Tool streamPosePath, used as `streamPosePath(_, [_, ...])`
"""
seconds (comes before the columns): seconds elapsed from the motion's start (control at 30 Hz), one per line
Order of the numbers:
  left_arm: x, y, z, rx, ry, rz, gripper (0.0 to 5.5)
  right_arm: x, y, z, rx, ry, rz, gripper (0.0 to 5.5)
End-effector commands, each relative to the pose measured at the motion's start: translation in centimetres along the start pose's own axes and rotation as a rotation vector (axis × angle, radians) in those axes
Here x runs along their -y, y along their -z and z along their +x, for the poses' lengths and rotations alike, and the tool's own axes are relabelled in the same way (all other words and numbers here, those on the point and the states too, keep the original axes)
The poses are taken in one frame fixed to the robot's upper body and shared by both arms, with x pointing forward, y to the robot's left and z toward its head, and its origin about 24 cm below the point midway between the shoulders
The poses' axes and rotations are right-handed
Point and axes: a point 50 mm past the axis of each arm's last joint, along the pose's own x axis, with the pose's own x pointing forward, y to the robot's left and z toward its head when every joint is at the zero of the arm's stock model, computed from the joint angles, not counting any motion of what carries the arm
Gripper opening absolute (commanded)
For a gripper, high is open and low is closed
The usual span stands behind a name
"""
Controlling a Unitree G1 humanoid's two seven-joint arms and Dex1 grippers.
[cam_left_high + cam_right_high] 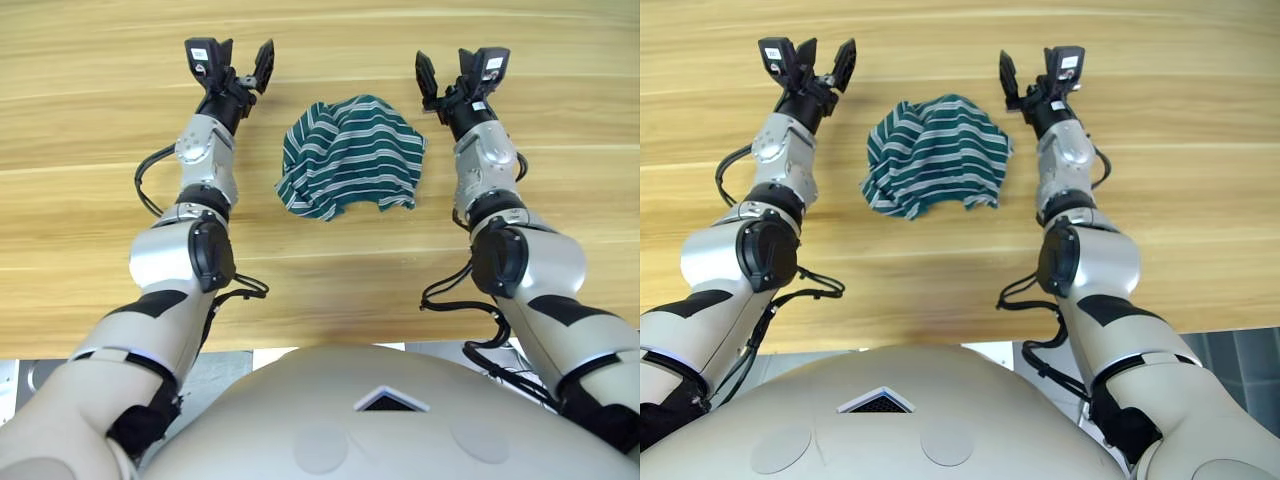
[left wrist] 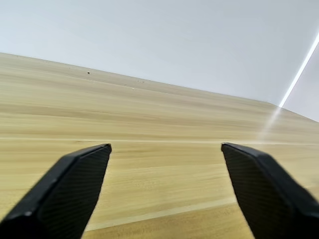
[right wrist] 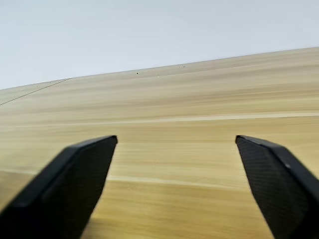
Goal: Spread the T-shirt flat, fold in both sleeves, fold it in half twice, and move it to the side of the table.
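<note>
Crumpled into a heap, the dark-green, white-striped fabric T-shirt lies between our two claws, a little behind their fingertips and touching neither. Our black two-fingered left claw hovers just left of it, fingers spread wide, gripping nothing. Our matching right claw hovers just right of it, equally wide and empty, above the pale wooden table.
</note>
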Motion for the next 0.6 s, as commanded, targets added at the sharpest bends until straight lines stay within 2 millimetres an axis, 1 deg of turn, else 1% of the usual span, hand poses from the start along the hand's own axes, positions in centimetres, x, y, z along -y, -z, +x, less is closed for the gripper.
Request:
streamPosePath(0.03, [-0.19, 0.36, -0.33, -0.015, 0.000, 0.003, 4.99, -0.17, -0.67, 0.34, 0.024, -0.020, -0.021, 5.27])
streamPosePath(0.07, [-0.20, 0.36, -0.32, -0.015, -0.002, 0.003, 5.08, -0.18, -0.68, 0.34, 0.025, -0.020, -0.022, 5.37])
streamPosePath(0.1, [-0.21, 0.35, -0.32, -0.015, -0.005, 0.004, 5.31, -0.18, -0.69, 0.34, 0.026, -0.019, -0.023, 5.40])
streamPosePath(0.13, [-0.23, 0.34, -0.31, -0.015, -0.008, 0.004, 5.36, -0.18, -0.70, 0.35, 0.027, -0.018, -0.023, 5.40])
streamPosePath(0.27, [-0.25, 0.39, -0.29, -0.024, -0.017, 0.015, 5.36, -0.16, -0.75, 0.36, 0.030, -0.016, -0.021, 5.40])
streamPosePath(0.37, [-0.12, 0.57, -0.23, -0.053, -0.017, 0.057, 5.36, -0.19, -0.76, 0.39, 0.028, -0.020, -0.025, 5.40])
streamPosePath(0.4, [0.01, 0.61, -0.24, -0.051, -0.004, 0.064, 5.18, -0.20, -0.77, 0.40, 0.028, -0.020, -0.027, 5.21])
streamPosePath(0.43, [0.10, 0.61, -0.25, -0.047, 0.005, 0.066, 5.16, -0.21, -0.80, 0.41, 0.029, -0.021, -0.028, 5.17])
streamPosePath(0.47, [0.13, 0.61, -0.27, -0.042, 0.008, 0.064, 4.90, -0.21, -0.82, 0.42, 0.031, -0.021, -0.028, 4.91])
streamPosePath(0.5, [0.12, 0.59, -0.27, -0.041, 0.008, 0.062, 4.81, -0.20, -0.84, 0.42, 0.032, -0.021, -0.028, 4.80])
streamPosePath(0.6, [0.11, 0.58, -0.27, -0.039, 0.009, 0.058, 4.23, -0.17, -0.86, 0.41, 0.033, -0.020, -0.030, 4.20])
